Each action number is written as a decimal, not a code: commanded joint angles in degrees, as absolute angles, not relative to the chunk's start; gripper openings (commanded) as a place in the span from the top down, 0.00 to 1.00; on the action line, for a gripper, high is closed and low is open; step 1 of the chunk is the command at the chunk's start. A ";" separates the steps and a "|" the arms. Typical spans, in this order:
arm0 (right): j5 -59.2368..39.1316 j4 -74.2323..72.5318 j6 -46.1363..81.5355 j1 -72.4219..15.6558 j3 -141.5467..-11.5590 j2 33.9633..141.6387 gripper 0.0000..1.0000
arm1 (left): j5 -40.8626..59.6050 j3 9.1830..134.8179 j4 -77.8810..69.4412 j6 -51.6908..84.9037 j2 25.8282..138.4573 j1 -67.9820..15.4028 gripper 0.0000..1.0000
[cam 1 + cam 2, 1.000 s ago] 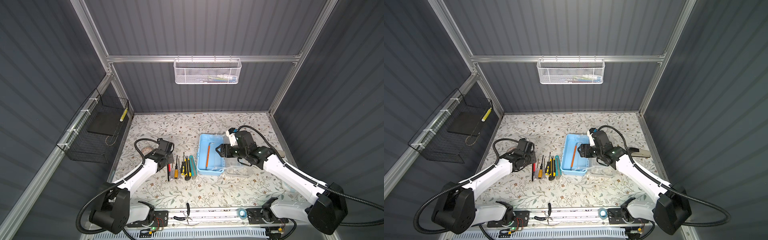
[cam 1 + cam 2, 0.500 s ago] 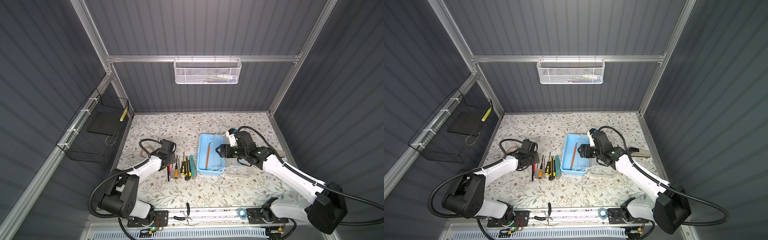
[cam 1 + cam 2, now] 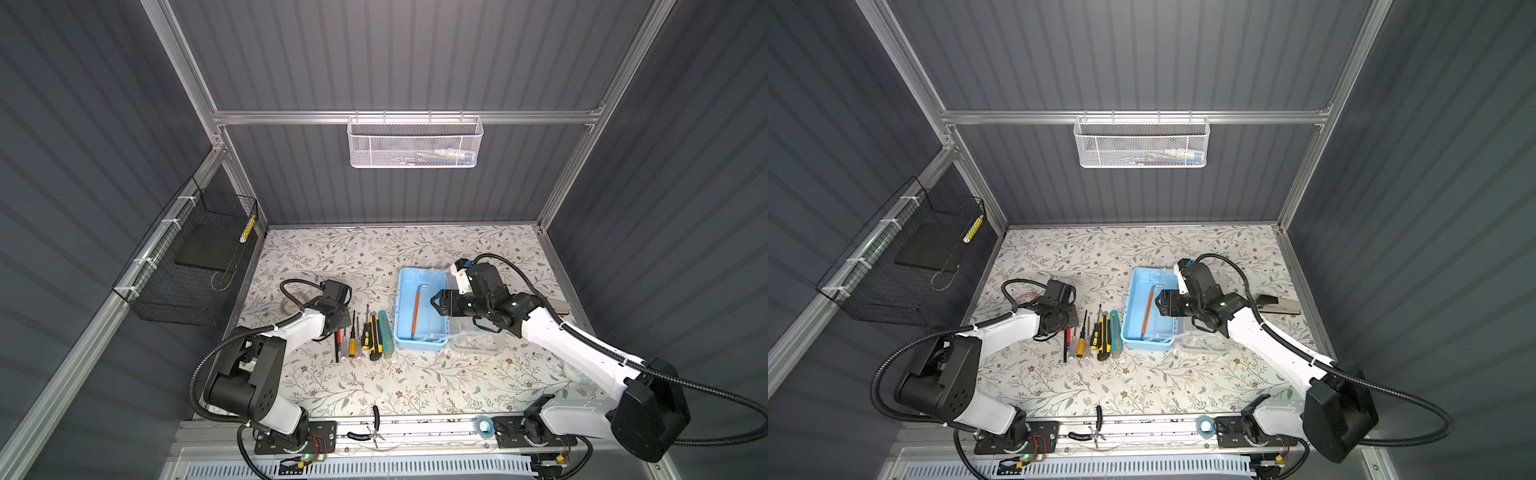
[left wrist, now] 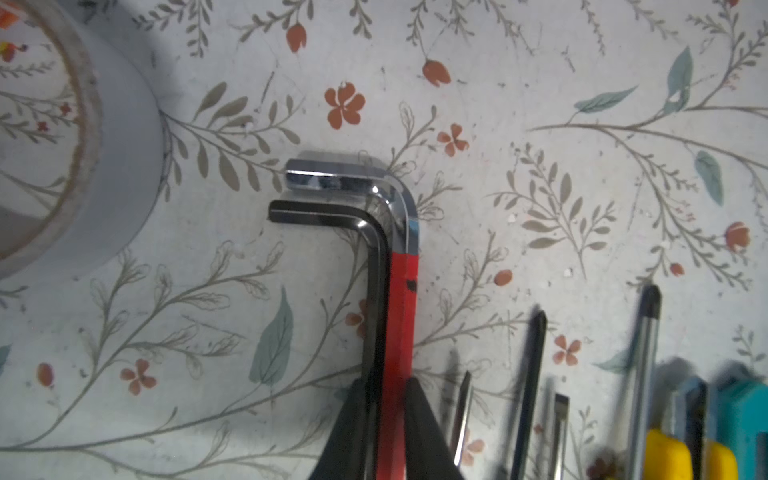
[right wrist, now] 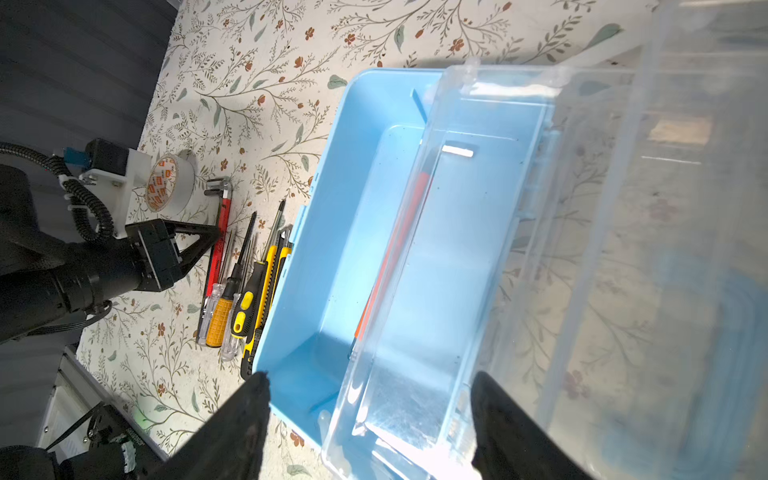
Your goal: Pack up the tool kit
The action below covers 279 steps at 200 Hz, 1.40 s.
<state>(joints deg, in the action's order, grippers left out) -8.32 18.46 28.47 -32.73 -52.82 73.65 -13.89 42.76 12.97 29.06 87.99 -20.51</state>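
The light-blue tool kit box (image 3: 417, 343) (image 3: 1144, 343) stands open mid-table with an orange hex key (image 3: 415, 309) (image 5: 362, 322) inside. Its clear lid (image 3: 478, 343) (image 5: 478, 208) hangs off the right side. My right gripper (image 3: 434, 301) (image 5: 370, 399) hovers open over the box's right wall, fingers wide on either side of the lid's edge. Left of the box lie screwdrivers (image 3: 352, 343), a yellow-black knife (image 3: 375, 336) and a teal knife (image 3: 385, 334). My left gripper (image 3: 338, 327) (image 4: 386, 384) is shut on the red hex key (image 4: 401, 299), with a black hex key (image 4: 377, 291) pressed alongside.
A tape roll (image 3: 291, 301) (image 4: 104, 166) sits just beyond the left gripper. A stapler (image 3: 1277, 305) lies near the right wall. Pliers (image 3: 376, 428) rest on the front rail. A white mesh basket (image 3: 415, 145) hangs on the back wall, a black wire basket (image 3: 195, 266) on the left wall.
My left gripper has lowered to the hex keys and closed on them. The right gripper has stayed over the box.
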 commanded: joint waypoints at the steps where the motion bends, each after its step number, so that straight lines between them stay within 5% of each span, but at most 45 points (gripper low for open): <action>1: -8.02 18.19 28.73 -32.88 -52.29 74.14 0.24 | -12.68 42.84 13.67 28.57 90.74 -20.02 0.83; 133: -9.78 16.59 28.92 -32.83 -52.39 75.93 0.24 | -12.04 43.73 15.82 28.89 91.58 -20.21 0.85; 279: -11.18 15.16 28.74 -32.65 -51.49 76.21 0.24 | -16.91 45.36 19.59 30.98 90.63 -23.64 0.73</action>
